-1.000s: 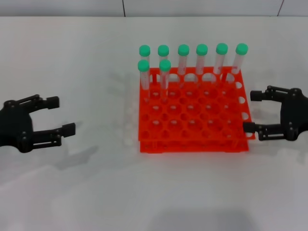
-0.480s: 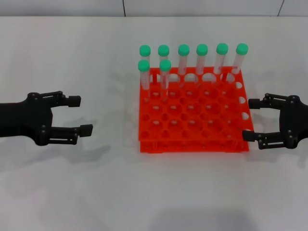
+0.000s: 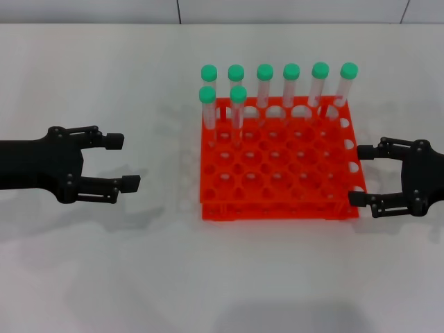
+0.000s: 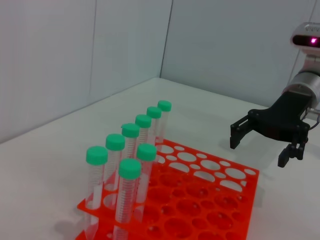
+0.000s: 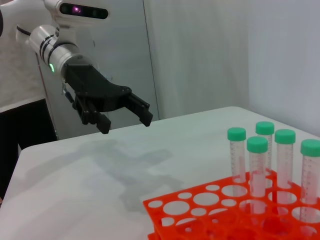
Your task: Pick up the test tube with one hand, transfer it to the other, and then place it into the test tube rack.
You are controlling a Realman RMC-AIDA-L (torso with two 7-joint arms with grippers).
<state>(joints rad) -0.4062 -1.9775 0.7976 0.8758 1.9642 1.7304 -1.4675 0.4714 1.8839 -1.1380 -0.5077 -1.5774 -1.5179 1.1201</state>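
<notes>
The orange-red test tube rack [image 3: 277, 209] stands at the middle of the table. Several green-capped test tubes [image 3: 238, 105] stand upright in its two far rows; none lies loose and none is held. My left gripper [image 3: 123, 162] is open and empty, left of the rack with a clear gap, fingers pointing at it. My right gripper [image 3: 359, 175] is open and empty, its fingertips just off the rack's right side. The left wrist view shows the rack [image 4: 252, 175], the tubes [image 4: 129, 195] and the right gripper [image 4: 259, 149]. The right wrist view shows the tubes [image 5: 257, 165] and the left gripper [image 5: 125, 122].
The white table [image 3: 139, 263] runs wide on all sides of the rack. A grey wall [image 3: 277, 10] stands behind its far edge. The rack's near rows of holes hold nothing.
My left gripper has moved right, toward the rack, still open. My right gripper has shifted slightly down and in beside the rack. The tubes have not moved.
</notes>
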